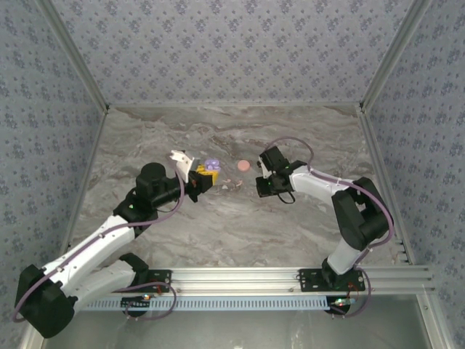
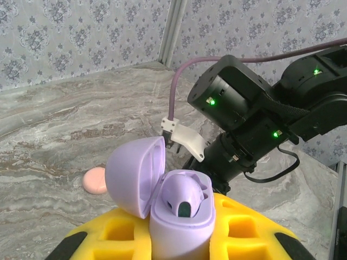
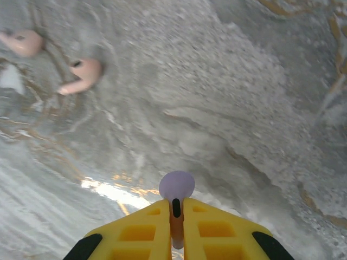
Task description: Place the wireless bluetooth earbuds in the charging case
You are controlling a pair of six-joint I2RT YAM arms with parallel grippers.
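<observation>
Left gripper (image 2: 181, 219) is clamped on the base of the open lilac charging case (image 2: 179, 233), lid tipped back, with a seated bud (image 2: 184, 197) in one well. Right gripper (image 3: 177, 208) is pressed together on a lilac earbud (image 3: 176, 186): stem pinched between the yellow fingertips, round head poking just past the tips, over the marble table (image 3: 244, 81). Two pinkish buds (image 3: 81, 73) lie on the table, well apart from that claw.

No text legible, perhaps too small
</observation>
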